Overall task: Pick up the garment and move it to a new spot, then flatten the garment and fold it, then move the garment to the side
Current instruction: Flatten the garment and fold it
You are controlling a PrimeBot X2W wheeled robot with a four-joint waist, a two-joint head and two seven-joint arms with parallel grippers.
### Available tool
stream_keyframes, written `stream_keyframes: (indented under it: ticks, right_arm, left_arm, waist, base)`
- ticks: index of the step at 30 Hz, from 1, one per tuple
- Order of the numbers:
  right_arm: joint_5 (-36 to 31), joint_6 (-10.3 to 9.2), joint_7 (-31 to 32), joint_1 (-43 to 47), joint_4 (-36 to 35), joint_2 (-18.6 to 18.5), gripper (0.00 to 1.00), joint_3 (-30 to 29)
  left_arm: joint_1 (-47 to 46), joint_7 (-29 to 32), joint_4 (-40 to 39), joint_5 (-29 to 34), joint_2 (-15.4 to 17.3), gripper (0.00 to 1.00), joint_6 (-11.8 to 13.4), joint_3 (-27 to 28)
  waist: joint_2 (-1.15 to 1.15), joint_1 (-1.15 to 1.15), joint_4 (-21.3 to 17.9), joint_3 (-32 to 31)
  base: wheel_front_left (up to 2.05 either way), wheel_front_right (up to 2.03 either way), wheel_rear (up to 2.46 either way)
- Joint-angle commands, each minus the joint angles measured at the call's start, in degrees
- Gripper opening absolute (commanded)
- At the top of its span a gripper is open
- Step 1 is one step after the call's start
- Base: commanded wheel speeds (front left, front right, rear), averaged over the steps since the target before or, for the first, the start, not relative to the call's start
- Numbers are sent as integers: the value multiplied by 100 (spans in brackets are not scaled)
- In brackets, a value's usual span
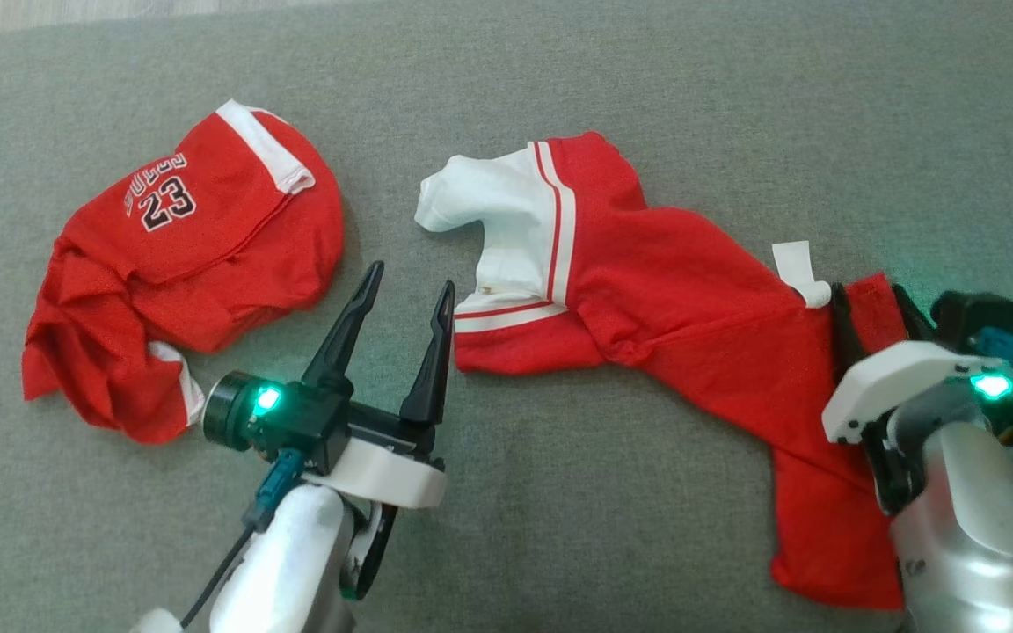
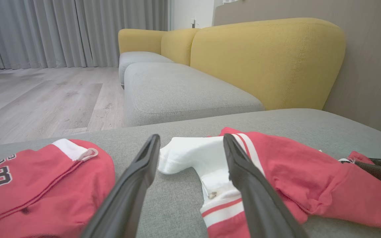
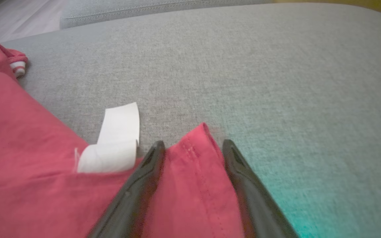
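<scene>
I hold r. gripper (image 3: 193, 145) spread, straddling hem corner of red-and-white fabric jersey (image 1: 691, 290) on grey woven sofa cushion (image 1: 559, 527), ready for pinch; l. gripper (image 1: 411, 280) released, aimed at white sleeve (image 1: 471, 198) so I get two-pt lift.

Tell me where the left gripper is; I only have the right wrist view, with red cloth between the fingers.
Observer: The left gripper is open, its fingers aimed at the white sleeve of the red shirt.
Operator: Any other garment around?
Observer: Yes, a crumpled red jersey numbered 23 lies left of the shirt, apart from it.
Operator: What's past the grey cushion?
Observer: A yellow-backed sofa and a wooden floor.
</scene>
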Motion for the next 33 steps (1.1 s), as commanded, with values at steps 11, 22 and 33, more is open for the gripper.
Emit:
stream_keyframes:
  ticks: [11,22,33]
  right_arm:
    - [-106,-4,-303,-648,-533,-279,0,50]
    - [-28,-4,505,-1479,-990,-1041,0,-427]
    - [-1260,-4,448,-2841,23,-1573,100,-2378]
  left_arm:
    - [-196,-46,-101,63,-3,100,-10,213]
    - [-199,-46,-156,23,-14,100,-15,101]
    - [-415,-46,-188,-43,-19,100,19,-68]
  waist:
    - [0,-1,6,-146]
    - [0,-1,237,-87]
    - [0,-1,681,347]
  base:
    - [0,0,0]
    - [0,0,0]
    - [0,0,0]
